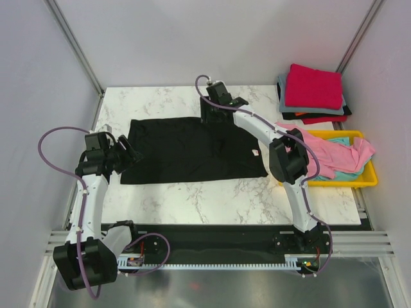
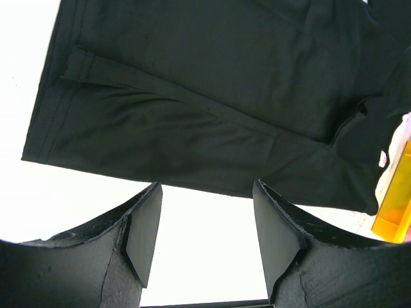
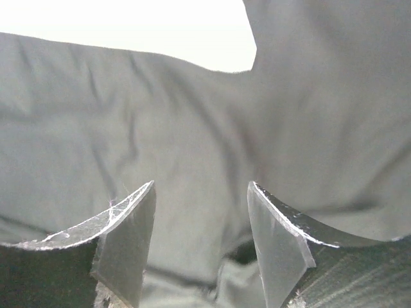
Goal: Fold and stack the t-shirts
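Black t-shirt [image 1: 186,151]; pink t-shirt [image 1: 334,156]; yellow tray [image 1: 366,176]; white marbled table [image 1: 218,199].

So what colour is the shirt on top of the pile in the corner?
Red. The folded red t-shirt shows best in the top external view.

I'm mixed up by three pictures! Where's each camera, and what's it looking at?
Top external: above and behind the arms, looking down at the table; both arms show.
Left wrist: on the left arm, facing the black t-shirt edge; open jaws show.
Right wrist: on the right arm, close over dark cloth; open jaws show.
Shared: top and left wrist both see the yellow tray.
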Motion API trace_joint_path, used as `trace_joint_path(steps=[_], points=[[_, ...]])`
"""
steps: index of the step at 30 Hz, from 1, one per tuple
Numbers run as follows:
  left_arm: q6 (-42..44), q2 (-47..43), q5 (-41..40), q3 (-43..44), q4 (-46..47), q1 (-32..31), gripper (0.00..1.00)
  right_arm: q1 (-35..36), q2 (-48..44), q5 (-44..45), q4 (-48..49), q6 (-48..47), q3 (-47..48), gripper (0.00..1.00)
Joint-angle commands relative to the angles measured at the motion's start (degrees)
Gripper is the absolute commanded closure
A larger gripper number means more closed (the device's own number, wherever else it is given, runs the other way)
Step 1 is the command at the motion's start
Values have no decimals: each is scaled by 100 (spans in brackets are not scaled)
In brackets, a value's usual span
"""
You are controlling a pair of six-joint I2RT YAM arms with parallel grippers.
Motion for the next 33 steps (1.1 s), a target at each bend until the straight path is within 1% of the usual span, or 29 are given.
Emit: trace_joint_path(steps=[1,4,8,9,12,13,16,20,25,28,29,30,33], points=[[229,-85,-26,-5,32,-98,34,-433,182,191,-12,-596,920,33],[229,-59,-26,-5,32,-116,34,-836,692,24,93,-737,1876,33],[229,3,-9,-5,24,-116,34,-1109,1552,-117,549,-781,2589,30],[229,20,9,-5,41,-125,34,-1162,1676,-143,663,-781,2678,28],[229,38,44,-5,50,-151,34,-1303,2072,-65,1191,-720,2854,28],[238,55,44,-5,41,-169,34,-1347,2369,-29,1244,-720,3142,27],[229,64,35,-22,50,-283,34,-1452,2836,-90,1420,-623,3749,25],[229,99,-35,-31,50,-467,34,-1541,3206,-126,2096,-395,3795,24],[220,134,-17,-31,50,-520,34,-1541,3539,-231,2431,-175,3848,25],[220,143,-17,-31,50,-529,34,-1523,3742,-284,2387,-87,4015,32],[220,135,-17,-31,50,-529,34,-1515,3743,-258,2387,-78,3998,40],[220,126,-17,-22,50,-529,34,-1488,3725,-231,2387,-130,3919,42],[220,117,-44,-22,41,-520,34,-1435,3699,-240,2291,-166,3910,43]])
